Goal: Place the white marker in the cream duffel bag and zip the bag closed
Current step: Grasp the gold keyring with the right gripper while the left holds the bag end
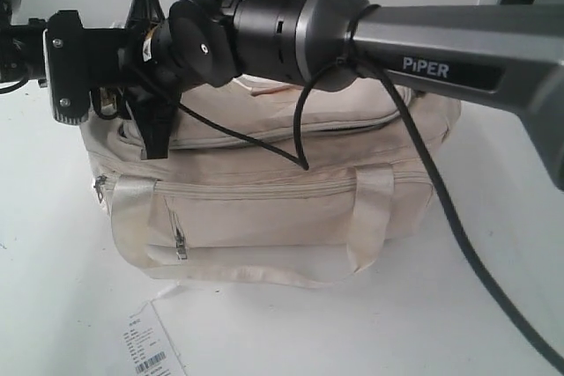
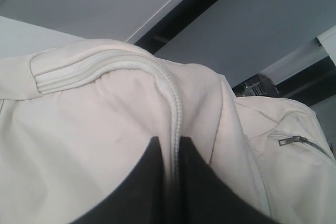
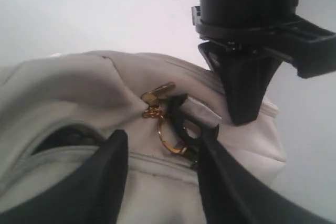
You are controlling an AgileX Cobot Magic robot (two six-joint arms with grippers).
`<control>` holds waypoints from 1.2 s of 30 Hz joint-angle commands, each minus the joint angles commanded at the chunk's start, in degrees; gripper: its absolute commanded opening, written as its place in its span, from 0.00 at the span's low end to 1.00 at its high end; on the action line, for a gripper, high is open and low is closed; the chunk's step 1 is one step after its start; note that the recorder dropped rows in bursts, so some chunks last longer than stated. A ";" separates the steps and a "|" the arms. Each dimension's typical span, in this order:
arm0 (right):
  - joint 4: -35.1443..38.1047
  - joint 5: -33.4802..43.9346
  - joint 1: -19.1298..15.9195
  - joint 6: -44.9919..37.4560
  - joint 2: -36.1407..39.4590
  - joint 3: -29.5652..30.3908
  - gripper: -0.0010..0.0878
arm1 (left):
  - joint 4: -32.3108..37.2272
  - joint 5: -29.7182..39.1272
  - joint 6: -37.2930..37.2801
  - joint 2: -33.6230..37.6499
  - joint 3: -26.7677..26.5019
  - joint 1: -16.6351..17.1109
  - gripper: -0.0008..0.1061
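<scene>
We find the large, soft cream duffel bag (image 1: 291,209) standing upright on the white table (image 1: 441,305). Its long axis runs left to right across the exterior view, and its front pocket side faces that camera. The top zip (image 1: 264,136) follows the same axis. One flat webbing handle (image 1: 370,217) hangs down the front, and a small grey zip pull (image 1: 181,246) hangs on the upright front pocket. A white paper tag (image 1: 154,345) with a barcode lies on the table in front of the bag, apart from it.

The left gripper (image 2: 169,140) sits on the bag's upper edge. Its two dark fingers (image 2: 149,182) are drawn close together and pinch the raised zip seam between them.

The right gripper (image 3: 164,135) hangs over the bag end with its fingers (image 3: 113,171) spread apart and bare fabric showing in the gap. A gold charm (image 3: 156,95) and a gold ring (image 3: 167,142) lie just beside the inner face of one finger. We cannot tell whether they touch it.

In the right wrist view, a dark slit shows under the fabric edge. We cannot tell where the white marker lies.
</scene>
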 joint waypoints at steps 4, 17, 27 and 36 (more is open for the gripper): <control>-0.80 -4.16 -0.81 -1.00 2.94 -0.08 0.48 | 0.00 0.00 0.00 0.00 0.00 0.00 0.01; -2.84 -9.78 -2.66 -0.49 6.71 -0.12 0.41 | 0.47 0.00 0.00 0.00 0.00 0.00 0.01; -2.84 -10.50 1.14 -0.49 4.59 -0.12 0.19 | 0.47 0.00 0.00 0.00 0.00 0.00 0.01; -0.26 -2.28 1.14 7.87 2.67 -0.12 0.01 | 0.46 0.00 0.28 0.00 0.00 0.00 0.01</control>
